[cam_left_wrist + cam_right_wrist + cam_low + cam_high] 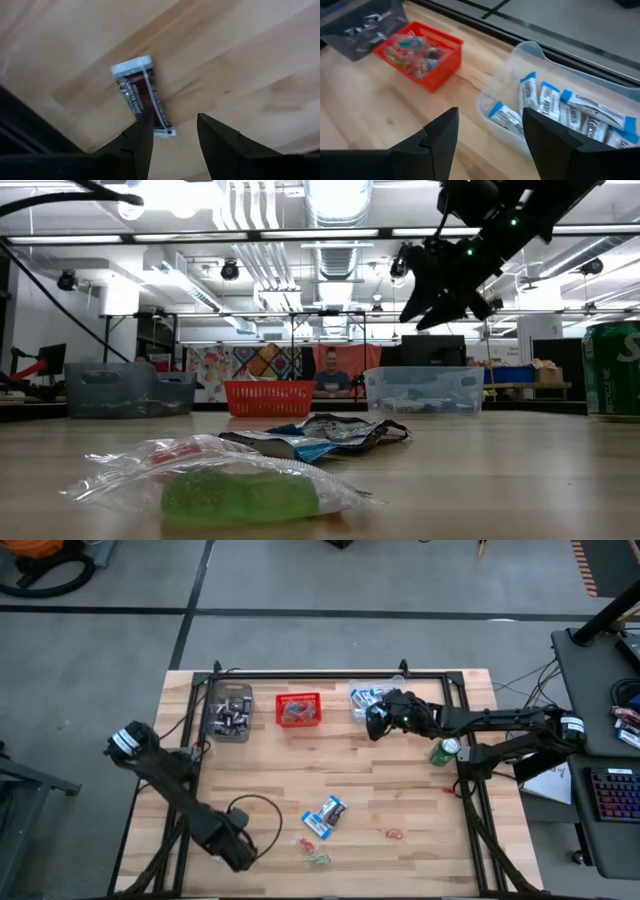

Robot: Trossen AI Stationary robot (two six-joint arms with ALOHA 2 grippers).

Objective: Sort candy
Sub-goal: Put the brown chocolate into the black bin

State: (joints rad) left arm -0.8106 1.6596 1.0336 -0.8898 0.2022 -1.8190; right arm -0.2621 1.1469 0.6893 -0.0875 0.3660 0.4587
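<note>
Wrapper print is readable on the blue-and-white rectangular candy packets (570, 112) filling the clear plastic bin (520, 55); the right gripper (490, 132) hangs over its near rim, fingers apart and empty, beside the red mesh basket (422, 52). The left gripper (172, 137), fingers apart, hovers over a dark brown mini bar (142, 95) near the wooden table (400, 790) edge. A green can (445, 751) stands by the right arm.

Dark brown mini bar (142, 98) on wooden table (240, 65) — left hand (172, 137) spread, just above

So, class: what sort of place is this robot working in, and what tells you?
Probably a robotics lab or workshop. The wooden table stands on a bare concrete floor beside a desk with a keyboard, the low view shows exposed ceiling ducts, and both arms sort candy into a clear bin and red basket.
</note>
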